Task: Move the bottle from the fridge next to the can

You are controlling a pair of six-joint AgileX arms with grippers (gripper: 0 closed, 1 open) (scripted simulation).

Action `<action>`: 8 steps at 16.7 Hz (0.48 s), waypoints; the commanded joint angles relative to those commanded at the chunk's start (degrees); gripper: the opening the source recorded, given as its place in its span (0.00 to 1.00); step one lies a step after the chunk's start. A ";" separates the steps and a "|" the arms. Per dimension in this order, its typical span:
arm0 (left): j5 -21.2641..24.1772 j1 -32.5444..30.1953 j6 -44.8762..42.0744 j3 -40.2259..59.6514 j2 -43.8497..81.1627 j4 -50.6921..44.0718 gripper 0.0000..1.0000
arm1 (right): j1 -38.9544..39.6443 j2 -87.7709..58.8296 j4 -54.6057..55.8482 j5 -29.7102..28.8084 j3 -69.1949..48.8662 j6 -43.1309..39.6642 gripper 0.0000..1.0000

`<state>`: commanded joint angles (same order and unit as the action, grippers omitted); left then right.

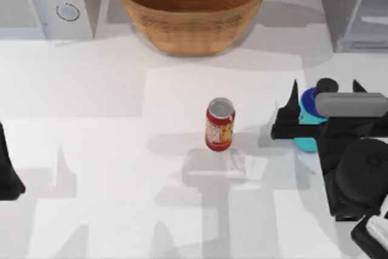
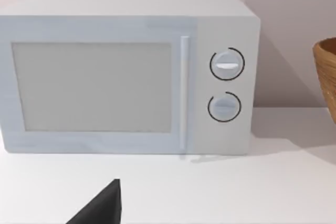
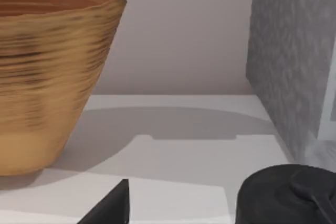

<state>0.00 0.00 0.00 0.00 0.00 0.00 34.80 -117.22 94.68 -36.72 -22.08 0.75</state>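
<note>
On the right side of the white desk [image 1: 109,150], the right claw [image 1: 303,116] sits around the squat turquoise bottle with its dark blue shoulder and black cap [image 1: 308,144], one dark finger [image 1: 285,127] showing on the can-facing side. The rest of the claw is covered by the arm's own body, so whether it presses the bottle or merely brackets it I cannot tell. The bottle is out of the large grey fridge with the pale glassy door [image 1: 348,4], which stands at the far right corner, and it lies well apart from the small red can with yellow-and-white label and silver top [image 1: 219,124] at mid-desk.

By my judgement the bottle is rigid and smooth, probably slippery, and top-heavy enough to tip; a firm hold across the wide body below the shoulder would suit better than the narrow cap. The can looks light and easily knocked over.

The right arm reaches in from the near right, wrist low, its camera looking past the black cap [image 3: 286,195] toward the woven wicker basket [image 3: 47,77]. The left claw [image 1: 9,174] rests parked at the left edge, facing the white microwave with two round knobs [image 2: 126,77].
</note>
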 joint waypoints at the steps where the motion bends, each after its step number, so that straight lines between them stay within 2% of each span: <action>1: 0.00 0.00 0.00 0.00 0.00 0.00 1.00 | 0.00 0.00 0.00 0.00 0.00 0.00 1.00; 5: 0.00 0.00 0.00 0.00 0.00 0.00 1.00 | 0.12 0.05 0.17 -0.18 0.16 0.01 1.00; 8: 0.00 0.00 0.00 0.00 0.00 0.00 1.00 | 2.46 0.65 2.43 -2.52 3.06 0.05 1.00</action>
<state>0.00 0.00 0.00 0.00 0.00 0.00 37.26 -116.57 97.12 -39.25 -19.03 0.80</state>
